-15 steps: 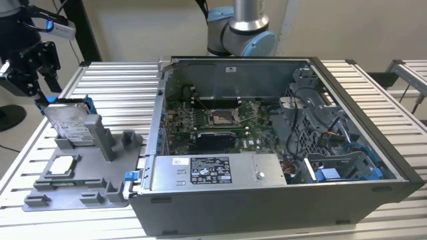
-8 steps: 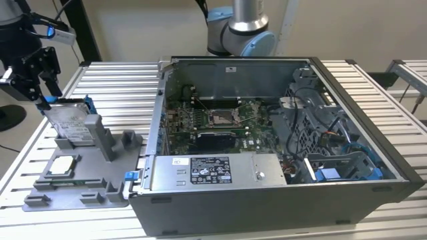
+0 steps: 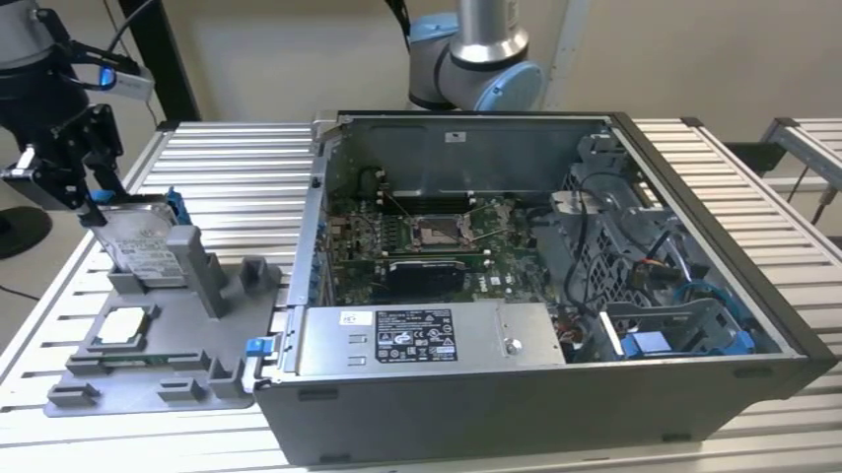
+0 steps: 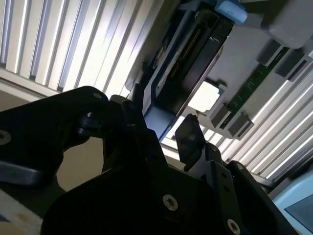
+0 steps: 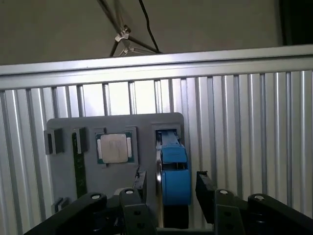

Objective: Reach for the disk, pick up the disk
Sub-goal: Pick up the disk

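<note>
Ribbed aluminium bench in front of a plain pale wall. At the middle of the bench, an open computer case, side panel off, motherboard exposed, and a silver box with a white sticker along its near wall. Behind the case, at the bench's far edge, the base of a grey-and-blue robot arm. Toward the bench's edge on the exterior view's left, just beside the case, a grey plastic fixture with upright posts. Flat in one of its pockets, a square processor chip; next to that, in the first wrist view, a narrow green circuit strip. Upright in a slot at the fixture's far end, the disk: silver-grey, white label on its visible face, blue rails along its edges. Seen edge-on in the first wrist view, with a blue rail uppermost. Over the disk's top edge, the black gripper, reaching down from above. Fingers spread apart, one on each side of the disk, with a thin gap between each pad and the disk in the first wrist view; nothing clamped. Same straddle in the second wrist view, gripper with the blue rail between the two fingertips. Disk seated in the fixture, not lifted.
</note>
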### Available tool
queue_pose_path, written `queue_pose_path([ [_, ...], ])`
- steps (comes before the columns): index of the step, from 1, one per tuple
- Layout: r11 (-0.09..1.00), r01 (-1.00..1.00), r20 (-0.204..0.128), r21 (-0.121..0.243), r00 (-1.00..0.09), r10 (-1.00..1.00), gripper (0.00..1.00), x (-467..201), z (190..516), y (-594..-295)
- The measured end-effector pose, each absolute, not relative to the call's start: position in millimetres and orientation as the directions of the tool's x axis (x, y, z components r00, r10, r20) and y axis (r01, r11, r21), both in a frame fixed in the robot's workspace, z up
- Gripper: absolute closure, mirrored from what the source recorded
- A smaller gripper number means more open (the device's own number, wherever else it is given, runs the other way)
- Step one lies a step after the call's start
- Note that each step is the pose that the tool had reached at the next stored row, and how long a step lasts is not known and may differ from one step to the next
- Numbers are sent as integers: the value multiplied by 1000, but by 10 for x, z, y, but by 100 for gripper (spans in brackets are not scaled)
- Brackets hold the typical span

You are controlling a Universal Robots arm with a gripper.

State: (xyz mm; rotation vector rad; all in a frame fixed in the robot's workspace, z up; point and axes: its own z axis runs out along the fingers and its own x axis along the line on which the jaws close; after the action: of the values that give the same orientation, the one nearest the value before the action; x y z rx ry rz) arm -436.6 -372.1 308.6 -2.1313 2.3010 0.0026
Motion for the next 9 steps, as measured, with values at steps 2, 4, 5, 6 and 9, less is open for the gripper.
queue_pose_path([
  [2,69,-998,-5,-2,-69,-998,0,-4366,3050,-3721],
  [4,64,-998,-5,-2,-64,-998,0,-4366,3012,-3721],
  [5,62,-998,-5,-3,-62,-998,0,-4366,2994,-3721],
  [6,60,-998,-5,-3,-60,-998,0,-4366,2976,-3721],
  [9,59,-998,-5,-3,-59,-998,0,-4366,2921,-3721],
])
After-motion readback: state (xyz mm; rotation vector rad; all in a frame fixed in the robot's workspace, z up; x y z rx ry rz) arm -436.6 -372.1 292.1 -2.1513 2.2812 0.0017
